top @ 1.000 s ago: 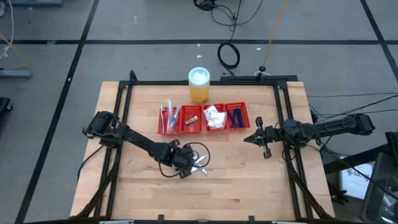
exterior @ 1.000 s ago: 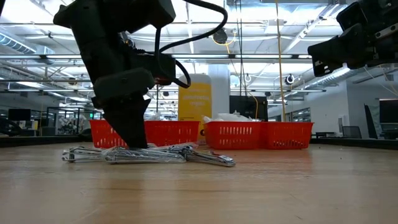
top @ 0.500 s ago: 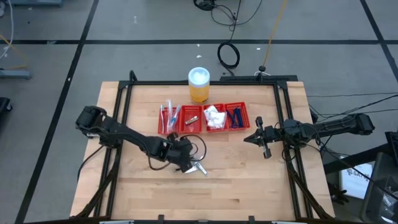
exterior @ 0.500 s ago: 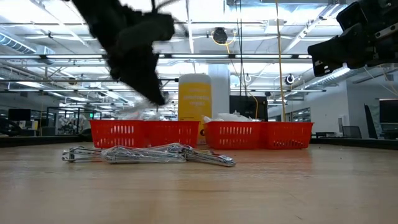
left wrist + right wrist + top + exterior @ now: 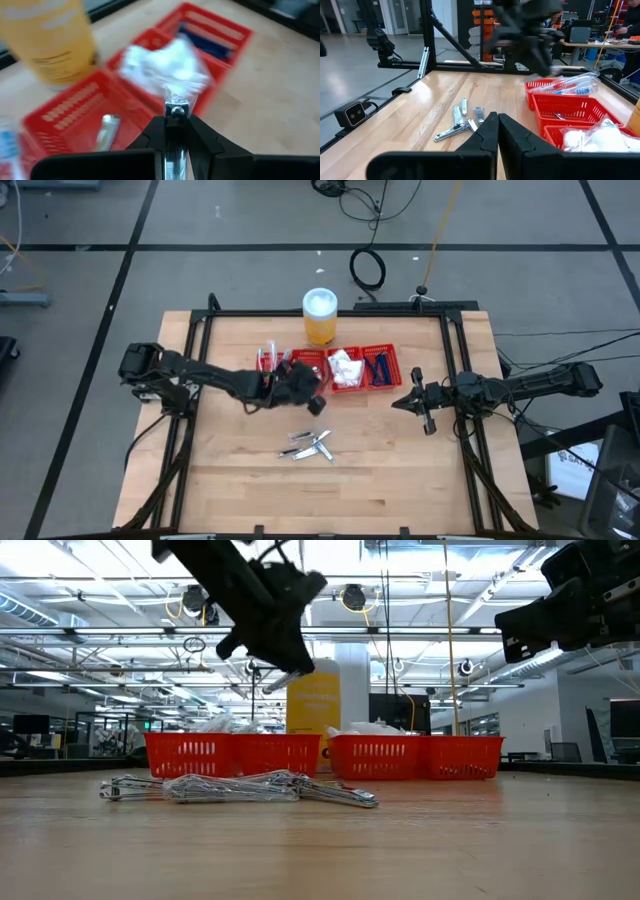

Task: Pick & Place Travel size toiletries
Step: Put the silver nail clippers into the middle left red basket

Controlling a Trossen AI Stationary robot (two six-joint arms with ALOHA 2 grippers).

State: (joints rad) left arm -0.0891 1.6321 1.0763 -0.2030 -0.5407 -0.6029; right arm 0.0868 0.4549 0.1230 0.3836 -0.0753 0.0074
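Note:
My left gripper (image 5: 312, 387) hangs above the red tray's (image 5: 392, 348) second compartment, shut on a silvery wrapped nail clipper. Several more nail clippers lie flat in a heap on the wood (image 5: 310, 446), seen too in the low view (image 5: 240, 787). The tray holds wrapped sticks (image 5: 272, 363), one nail clipper, white packets (image 5: 345, 368) and dark blue razors (image 5: 378, 368). My right gripper (image 5: 397, 402) hovers shut by the table's right side, touching nothing. My left gripper pinches the clipper between its two fingers, the clipper lying along them. The clipper's round end (image 5: 176, 111) pokes out past the fingertips. The fingers slant down toward the tray from the table's left. In the low view the clipper (image 5: 272, 686) is lifted clear, tilted below the gripper.
An orange jar with a white lid (image 5: 320, 317) stands just behind the tray at the far edge. Black frame rails (image 5: 200, 350) run along the table's left and right sides. Bare wood lies between the clipper heap and the near edge.
The left gripper has risen from the heap of nail clippers with one clipper in its fingers and moved toward the far edge, ending above the red tray. The other clippers have stayed on the wood.

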